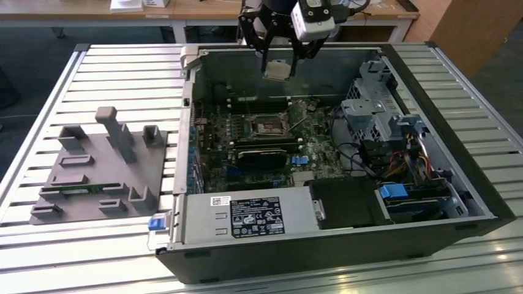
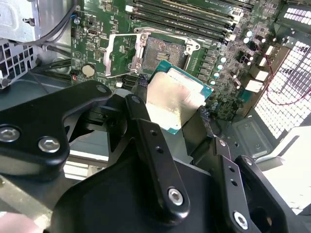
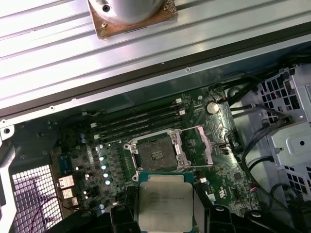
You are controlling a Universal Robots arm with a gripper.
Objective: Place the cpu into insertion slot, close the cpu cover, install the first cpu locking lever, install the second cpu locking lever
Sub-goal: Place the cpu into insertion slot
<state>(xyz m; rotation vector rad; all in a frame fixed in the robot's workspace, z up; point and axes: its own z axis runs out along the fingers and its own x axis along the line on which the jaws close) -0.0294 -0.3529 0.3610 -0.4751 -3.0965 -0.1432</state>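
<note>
Silvery-beige cpu [image 2: 180, 94] is clamped between the jaws of the gripper [image 2: 172, 99], which are shut against two of its opposite edges. It is held in the air over the open computer case [image 1: 327, 251], above the motherboard [image 1: 315, 147] and apart from the insertion slot [image 3: 154, 153]. The slot's dark centre is left exposed. The cpu cover [image 3: 205, 144] is swung open just beside the slot. A grey fixture [image 1: 98, 165] is set on the slatted table [image 1: 82, 251], to the exterior view's left of the case.
</note>
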